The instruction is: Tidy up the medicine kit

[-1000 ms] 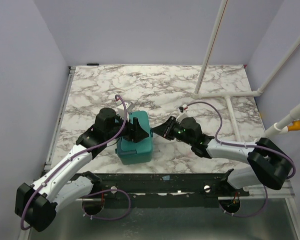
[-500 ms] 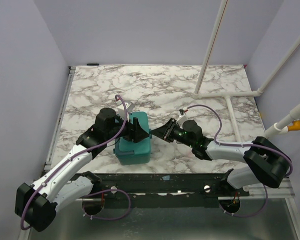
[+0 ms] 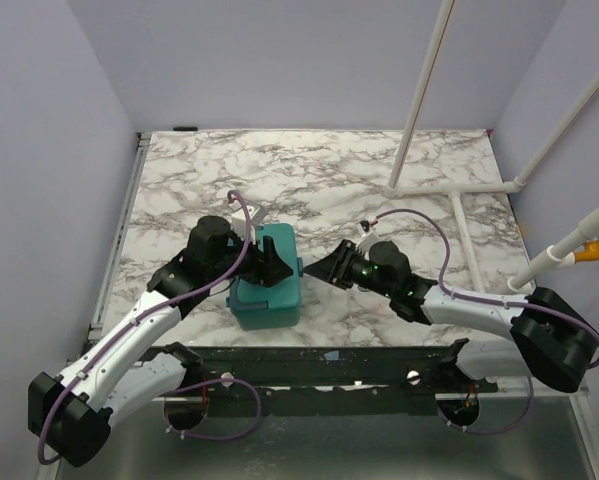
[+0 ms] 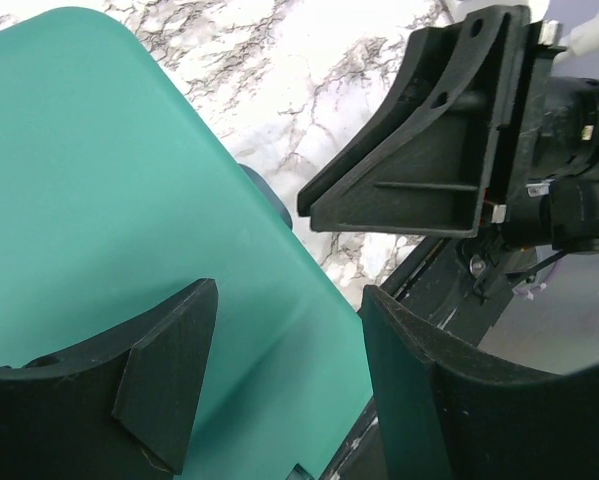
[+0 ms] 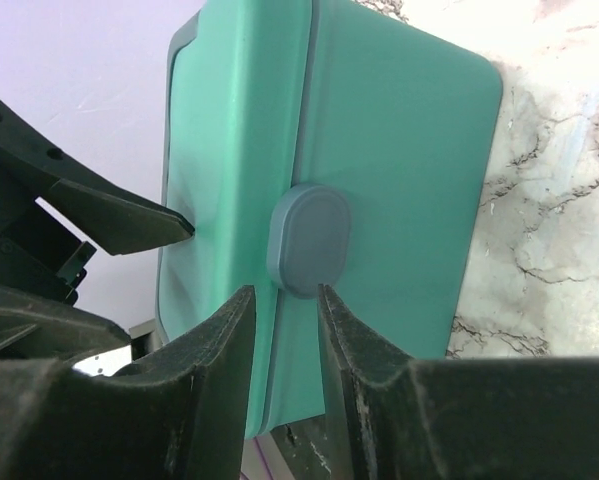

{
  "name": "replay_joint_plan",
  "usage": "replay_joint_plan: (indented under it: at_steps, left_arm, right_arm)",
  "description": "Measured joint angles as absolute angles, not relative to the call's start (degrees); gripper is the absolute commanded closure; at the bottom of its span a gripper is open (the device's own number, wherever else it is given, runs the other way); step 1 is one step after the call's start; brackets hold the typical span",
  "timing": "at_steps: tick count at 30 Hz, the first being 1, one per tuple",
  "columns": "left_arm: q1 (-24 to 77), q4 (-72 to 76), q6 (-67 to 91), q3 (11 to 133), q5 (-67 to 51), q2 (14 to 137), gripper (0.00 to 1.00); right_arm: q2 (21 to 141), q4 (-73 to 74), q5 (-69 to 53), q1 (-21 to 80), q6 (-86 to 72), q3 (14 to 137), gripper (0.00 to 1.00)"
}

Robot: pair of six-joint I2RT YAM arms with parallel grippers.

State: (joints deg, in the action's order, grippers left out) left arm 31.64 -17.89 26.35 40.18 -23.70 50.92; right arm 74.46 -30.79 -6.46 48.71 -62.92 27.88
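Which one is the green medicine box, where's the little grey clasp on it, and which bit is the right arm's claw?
medicine kit [image 3: 270,302]: top external view, bare teal surface near its front edge.
latch [image 5: 309,240]: right wrist view, middle of the grey oval.
right gripper [image 3: 314,272]: top external view, between its fingertips.

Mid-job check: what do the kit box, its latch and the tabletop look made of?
The medicine kit: likely moulded plastic, teal, smooth satin sheen, rounded corners. Its latch: grey-blue oval tab, matte; plastic or rubber, cannot tell. The table: white with grey marble veining; possibly printed laminate rather than stone.
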Motion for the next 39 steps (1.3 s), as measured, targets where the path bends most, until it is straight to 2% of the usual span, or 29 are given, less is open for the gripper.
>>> replay_joint_plan:
  at_steps: [6,12,17,20,22,23,39]
  left_arm:
    - [31.6,-21.5,25.4,41.6,-22.1,50.1,0.35]
    - [31.6,-26.5,24.1,43.1,-19.6,48.2,0.30]
    - [31.6,-29.2,22.7,43.9,-17.1,43.5,0.25]
    - [31.6,-29.8,21.8,44.8,-15.4,40.6,0.17]
    - [31.6,-30.1,21.1,45.4,-14.0,38.9,0.04]
    - [31.6,-30.1,20.8,45.5,-13.3,38.1,0.02]
    - [31.6,-33.0,16.2,45.4,-2.0,25.0,0.02]
  right_arm:
    - [70.4,-25.2,-4.4,48.7,-59.1,28.9,0.57]
    - [65.3,-18.3,-0.3,48.7,-52.8,31.3,0.32]
    - [60.4,-11.9,4.5,48.7,-46.3,33.3,0.20]
    - [58.3,-8.2,7.7,48.7,-42.8,34.8,0.00]
    - [57.2,-5.7,9.8,48.7,-40.4,35.7,0.00]
    - [56.7,-4.2,10.9,48.7,-39.0,36.2,0.00]
    - [56.4,21.6,26.1,48.7,-34.9,49.2,0.00]
